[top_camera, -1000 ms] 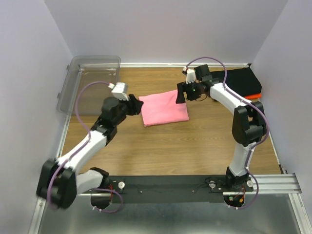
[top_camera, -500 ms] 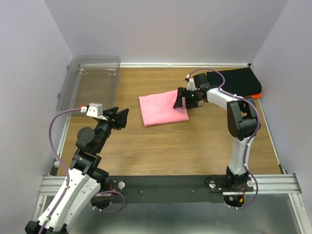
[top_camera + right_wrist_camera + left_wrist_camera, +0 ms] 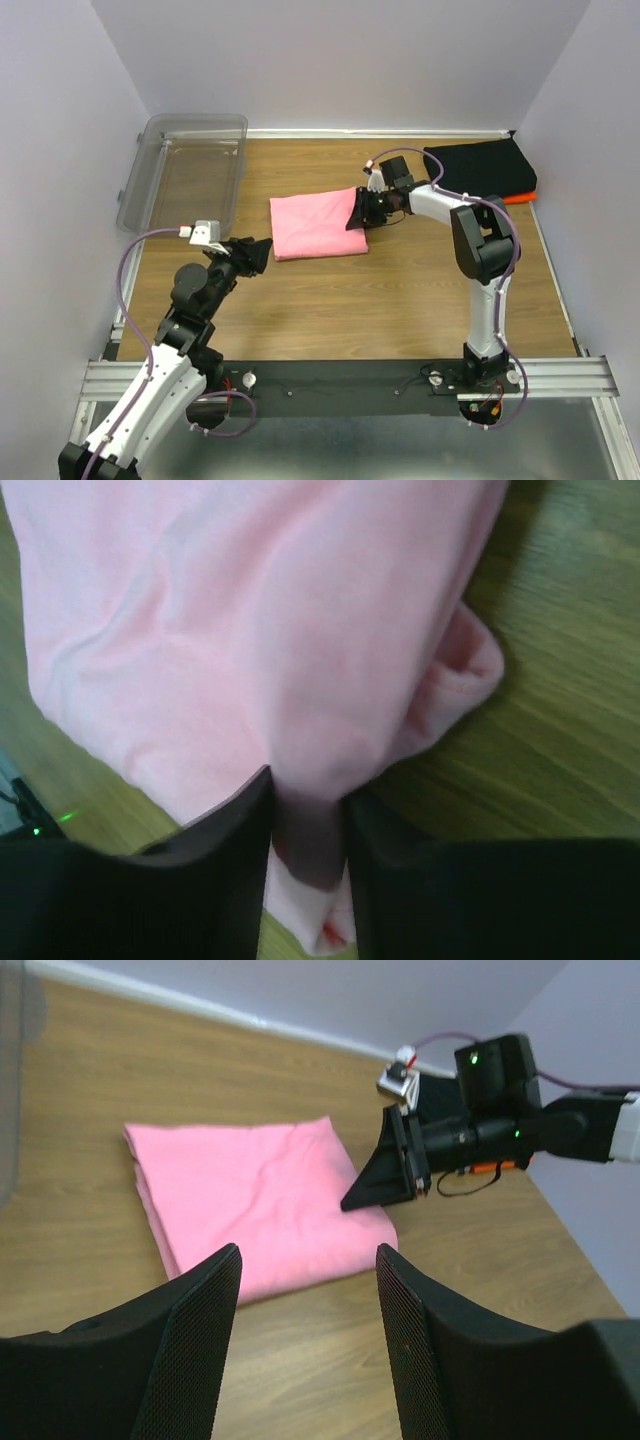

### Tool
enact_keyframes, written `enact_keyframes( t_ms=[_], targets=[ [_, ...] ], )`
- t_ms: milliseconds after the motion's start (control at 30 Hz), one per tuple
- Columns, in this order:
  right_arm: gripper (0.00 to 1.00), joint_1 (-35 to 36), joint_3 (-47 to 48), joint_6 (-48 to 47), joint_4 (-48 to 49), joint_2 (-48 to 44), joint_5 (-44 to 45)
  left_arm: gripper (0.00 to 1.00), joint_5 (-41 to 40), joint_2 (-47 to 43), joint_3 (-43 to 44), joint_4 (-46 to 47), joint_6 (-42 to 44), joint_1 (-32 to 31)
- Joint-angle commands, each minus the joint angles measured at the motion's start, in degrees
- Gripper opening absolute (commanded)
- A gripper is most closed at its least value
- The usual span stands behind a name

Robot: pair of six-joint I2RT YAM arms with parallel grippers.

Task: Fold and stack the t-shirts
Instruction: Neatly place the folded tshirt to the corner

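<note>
A folded pink t-shirt (image 3: pixel 315 225) lies flat mid-table, and shows too in the left wrist view (image 3: pixel 255 1195). My right gripper (image 3: pixel 357 210) is at its right edge, shut on a bunch of the pink cloth (image 3: pixel 250 630) pinched between the two fingers (image 3: pixel 308 790). A folded black t-shirt (image 3: pixel 485 168) rests on an orange one (image 3: pixel 520 197) at the back right. My left gripper (image 3: pixel 258 255) hangs open and empty off the pink shirt's near left corner, its fingers (image 3: pixel 200 1320) apart with bare wood between them.
A clear plastic bin (image 3: pixel 185 170) stands at the back left by the wall. Walls close in the table on the left, back and right. The right arm (image 3: pixel 520 1125) stretches low across the table's middle right.
The left arm drew back from the pink shirt's left edge toward its base. The right gripper closed on the shirt's right edge, and the shirt slid a little to the left.
</note>
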Motion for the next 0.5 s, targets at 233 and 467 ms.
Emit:
enact_keyframes(
  t_ms=[233, 467],
  targets=[
    [0.01, -4.4, -0.1, -3.0, -5.1, 4.2, -9.7, 0.64, 3.3, -0.7, -5.8, 4.9, -6.6, -0.2],
    [0.0, -8.9, 7.4, -18.8, -17.0, -0.1, -14.5, 0.64, 3.9, -2.1, -7.1, 4.7, -7.0, -0.2]
  ],
)
